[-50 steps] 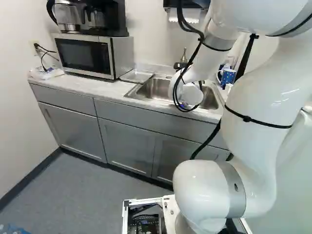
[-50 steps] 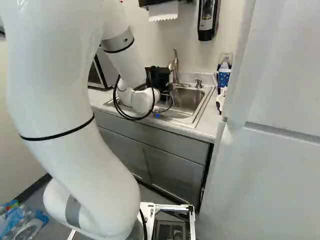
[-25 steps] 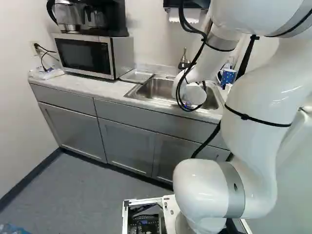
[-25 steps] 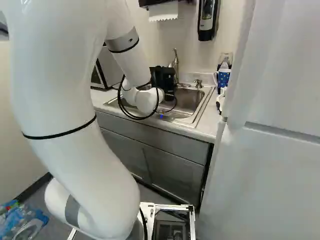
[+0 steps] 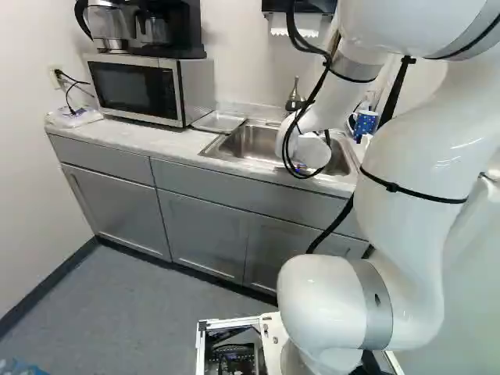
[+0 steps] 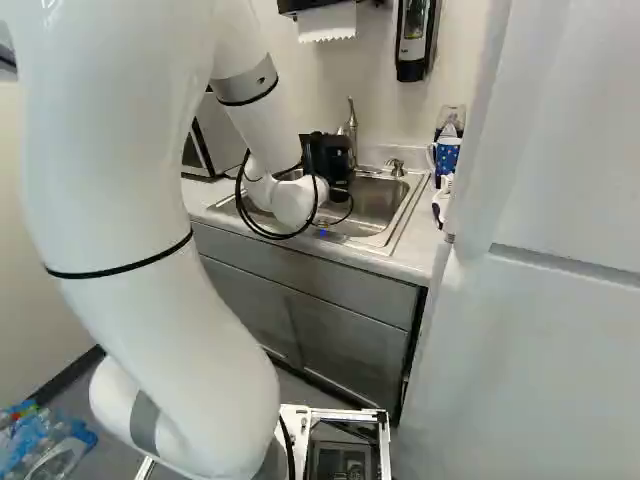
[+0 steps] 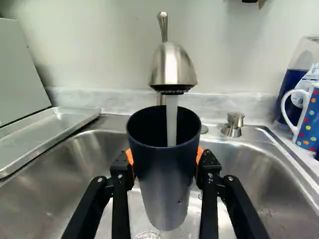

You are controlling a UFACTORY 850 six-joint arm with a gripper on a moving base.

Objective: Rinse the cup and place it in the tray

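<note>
One dark cup grasped by claw, pinched from two opposite sides; long axis near upright, mouth up. Cup held over sink, directly beneath faucet; stream of water caught inside mouth. Metal tray set beside sink, on microwave side, apart from cup. Rinsing judged under way; cup probably to be tipped and emptied, then carried sideways to tray, base kept clear of sink rim.

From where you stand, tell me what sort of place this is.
Probably an office break room or kitchenette: a sink with a running faucet, a microwave on the counter, and a coffee maker on top of it.
</note>
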